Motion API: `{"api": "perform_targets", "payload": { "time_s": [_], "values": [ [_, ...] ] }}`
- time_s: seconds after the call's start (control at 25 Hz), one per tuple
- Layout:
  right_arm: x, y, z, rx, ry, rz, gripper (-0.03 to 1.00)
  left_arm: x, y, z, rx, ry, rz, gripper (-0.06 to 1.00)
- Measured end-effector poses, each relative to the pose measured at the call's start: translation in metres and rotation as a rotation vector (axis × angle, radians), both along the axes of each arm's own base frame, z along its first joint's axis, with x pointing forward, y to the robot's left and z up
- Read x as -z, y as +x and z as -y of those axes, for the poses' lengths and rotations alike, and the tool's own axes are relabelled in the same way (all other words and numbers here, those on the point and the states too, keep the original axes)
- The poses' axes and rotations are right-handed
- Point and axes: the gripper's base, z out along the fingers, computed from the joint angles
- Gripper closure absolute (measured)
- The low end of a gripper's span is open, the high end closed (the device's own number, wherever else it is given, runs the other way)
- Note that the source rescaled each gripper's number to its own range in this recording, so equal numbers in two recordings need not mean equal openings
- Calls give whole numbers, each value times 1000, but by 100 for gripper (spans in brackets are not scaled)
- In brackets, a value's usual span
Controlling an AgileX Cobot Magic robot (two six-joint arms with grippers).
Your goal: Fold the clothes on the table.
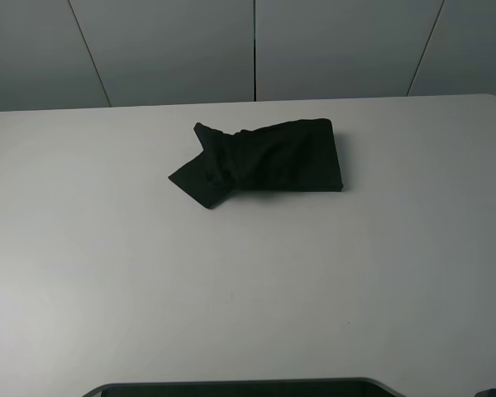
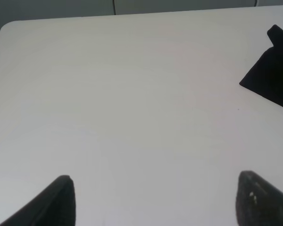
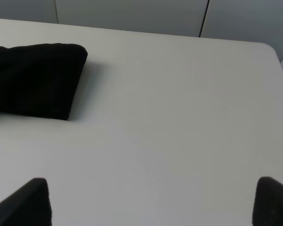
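Note:
The clothes (image 1: 264, 161) lie as a black folded bundle on the far middle of the white table (image 1: 248, 289), with a sleeve flap sticking out at the left end. No print or label shows. In the left wrist view the clothes (image 2: 273, 77) show only as a dark corner, far from my left gripper (image 2: 155, 202), whose fingers stand wide apart over bare table. In the right wrist view the bundle's squared right end (image 3: 37, 80) lies well ahead of my right gripper (image 3: 153, 202), open too with nothing between its fingers. Neither gripper shows in the high view.
Grey wall panels (image 1: 248, 50) rise behind the table's far edge. A dark rounded edge (image 1: 240, 387) runs along the bottom of the high view. The table's rounded far corners (image 2: 9, 26) (image 3: 269, 47) show in the wrist views.

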Motion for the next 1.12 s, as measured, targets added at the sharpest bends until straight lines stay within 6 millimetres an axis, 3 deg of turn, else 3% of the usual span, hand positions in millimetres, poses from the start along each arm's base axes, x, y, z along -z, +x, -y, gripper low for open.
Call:
{"api": "perform_targets", "payload": {
  "time_s": [0.4,1.12],
  "values": [
    [0,0,4,49,1,1,5,0,0,-4,-39,-21,0,-5],
    [0,0,4,56,7,3,6,0,0,-5,-32,-21,1,-5]
  ]
}}
